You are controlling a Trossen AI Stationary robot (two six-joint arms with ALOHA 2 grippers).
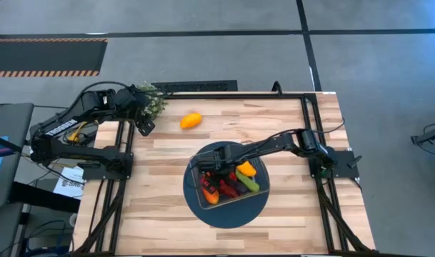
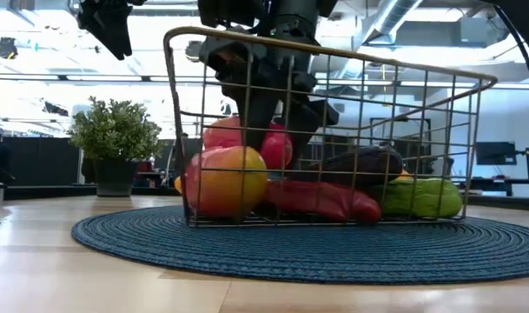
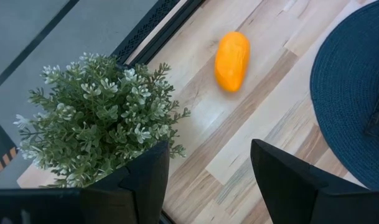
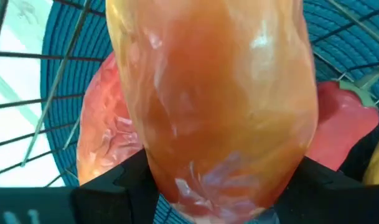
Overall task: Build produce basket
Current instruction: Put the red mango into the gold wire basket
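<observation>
Most produce already lies in the basket (image 1: 203, 180) at the surface's middle, the right hand (image 1: 216, 165) gripping an orange-red pepper (image 4: 214, 106) inside it; one orange pepper (image 1: 191, 121) waits near the far edge, beyond the open left hand (image 1: 143, 126).

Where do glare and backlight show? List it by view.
Low view: bright ceiling lights behind the basket leave the right gripper a dark silhouette. Right wrist view: white highlights gleam on the held pepper. High view: even light, no glare on the table.
</observation>
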